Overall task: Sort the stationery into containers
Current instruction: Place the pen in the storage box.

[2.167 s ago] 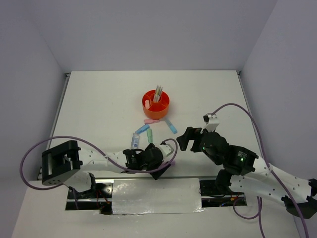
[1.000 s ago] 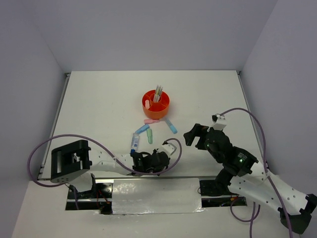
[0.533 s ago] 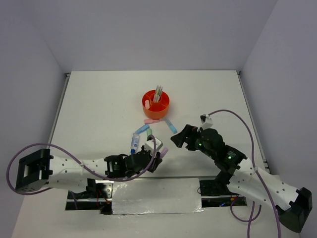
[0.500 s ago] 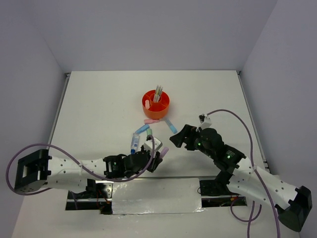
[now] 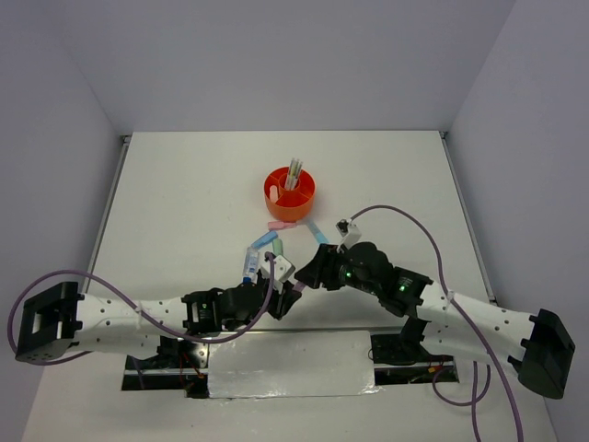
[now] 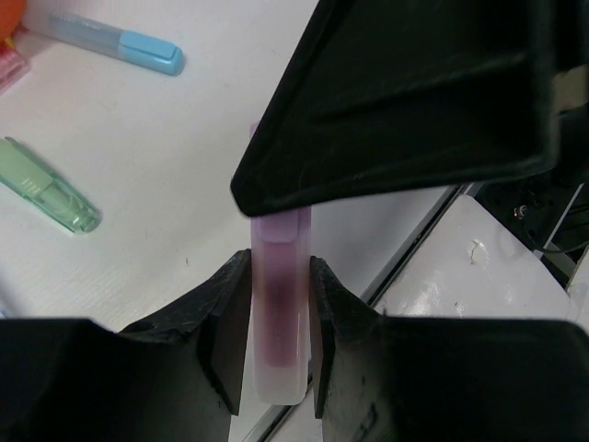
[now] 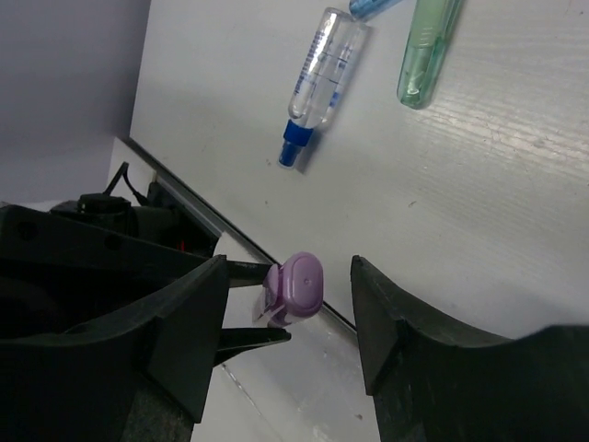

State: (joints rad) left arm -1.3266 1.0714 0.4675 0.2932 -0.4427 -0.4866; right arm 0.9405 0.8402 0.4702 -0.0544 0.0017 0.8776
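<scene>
My left gripper (image 5: 276, 296) is shut on a purple highlighter (image 6: 279, 304) and holds it above the table's near edge, cap end pointing away from it. My right gripper (image 7: 288, 267) is open and stands astride the purple cap (image 7: 302, 285), with a gap on each side. One right finger (image 6: 414, 101) covers the highlighter's far end in the left wrist view. The orange organizer (image 5: 291, 193) stands further back with pens upright in its central cup. On the table lie a pink highlighter (image 5: 281, 225), two blue ones (image 5: 317, 233) (image 5: 264, 242), a green one (image 7: 425, 46) and a white-blue tube (image 7: 322, 74).
The metal strip (image 5: 285, 354) of the table's near edge runs under both grippers. Both arms' purple cables (image 5: 405, 216) loop above the table. White walls close in the back and sides.
The right gripper has swung left to the purple highlighter's cap and its jaws have narrowed. The left arm has lifted the highlighter toward it.
</scene>
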